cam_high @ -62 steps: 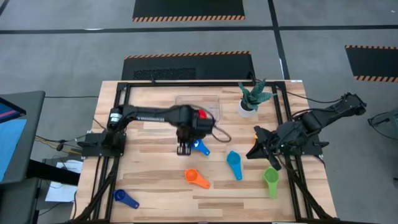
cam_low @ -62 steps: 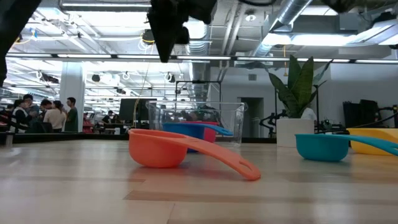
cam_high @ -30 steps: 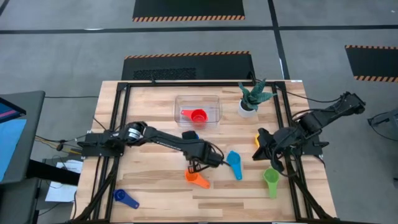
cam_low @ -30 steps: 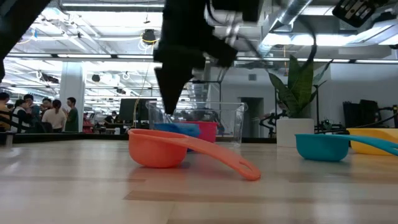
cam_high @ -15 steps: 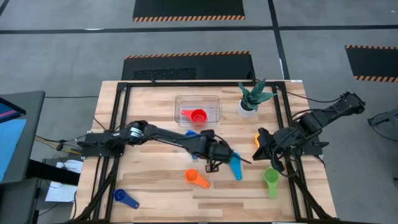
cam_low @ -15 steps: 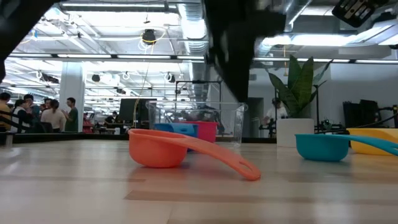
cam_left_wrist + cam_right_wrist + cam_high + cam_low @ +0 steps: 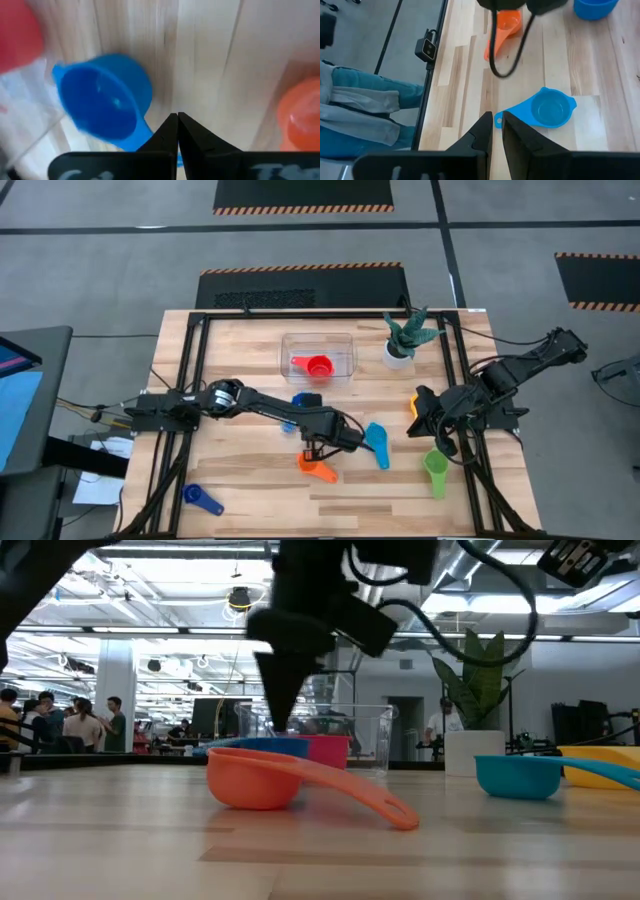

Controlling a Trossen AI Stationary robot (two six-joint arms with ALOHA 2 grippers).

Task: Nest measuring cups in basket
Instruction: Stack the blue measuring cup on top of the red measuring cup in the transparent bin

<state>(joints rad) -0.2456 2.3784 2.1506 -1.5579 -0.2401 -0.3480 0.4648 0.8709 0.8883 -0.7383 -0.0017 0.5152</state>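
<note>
Reaching across the middle of the wooden table (image 7: 250, 480), with the left gripper (image 7: 314, 450) hanging over the handle of the blue cup; fingers (image 7: 170, 134) pressed together, pinching nothing. Lying just behind that gripper, toward the basket (image 7: 318, 358): the blue cup (image 7: 304, 400), open side up. Sitting inside the clear basket near the table's far edge: the red cup (image 7: 314, 366). Resting beside the orange cup on the plant's side: the teal cup (image 7: 377, 442). Lying at the near right, close to the right arm: the green cup (image 7: 435, 469). Peeking out beside the right arm: a yellow cup (image 7: 600, 766). Lying alone at the near left corner: the dark blue cup (image 7: 202, 499). Waiting at the right edge with fingers nearly touching and nothing between them: the right gripper (image 7: 416, 420). Standing by the basket: a potted plant (image 7: 405, 337).
</note>
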